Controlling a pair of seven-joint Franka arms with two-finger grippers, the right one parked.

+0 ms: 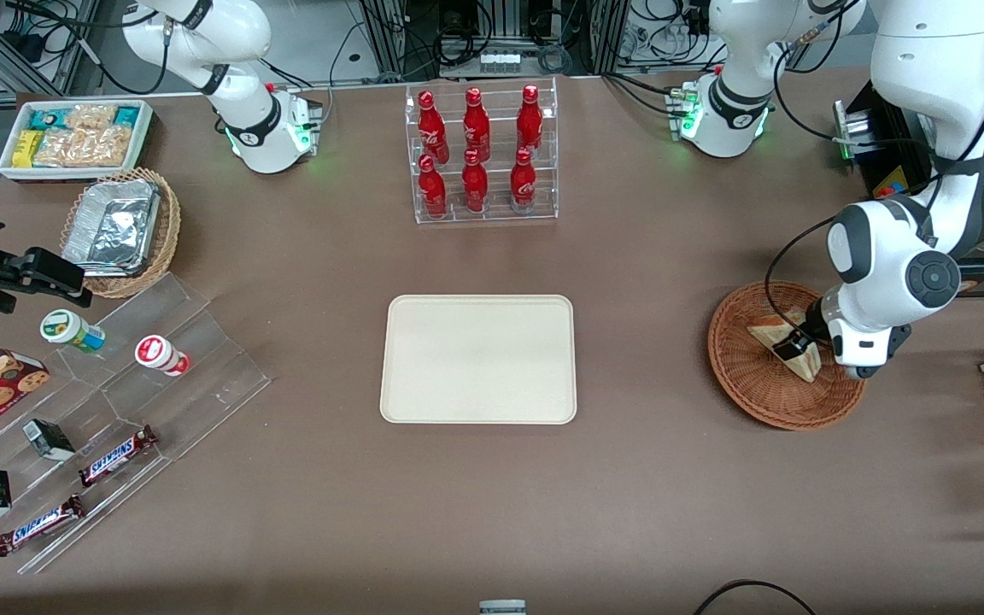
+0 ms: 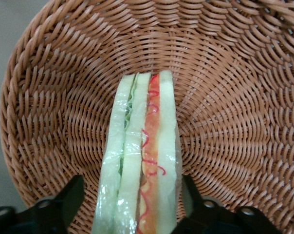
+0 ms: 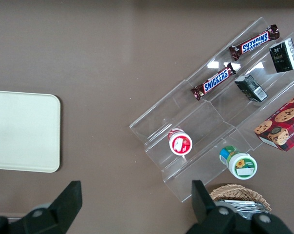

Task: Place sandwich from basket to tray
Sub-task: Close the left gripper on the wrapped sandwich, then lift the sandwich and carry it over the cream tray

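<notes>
The tray (image 1: pixel 478 359) lies flat at table centre. The basket (image 1: pixel 778 401) sits at its 3 o'clock, toward the working arm's end. The gripper (image 1: pixel 802 348) is lowered into the basket, fingers (image 2: pixel 69 197) apart, straddling the sandwich (image 2: pixel 142 161), which rests in the basket.

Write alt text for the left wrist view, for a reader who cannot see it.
A sandwich stands on edge in a reddish-brown wicker basket, its red and green filling showing. The open claw straddles it, one black finger on each side.
</notes>
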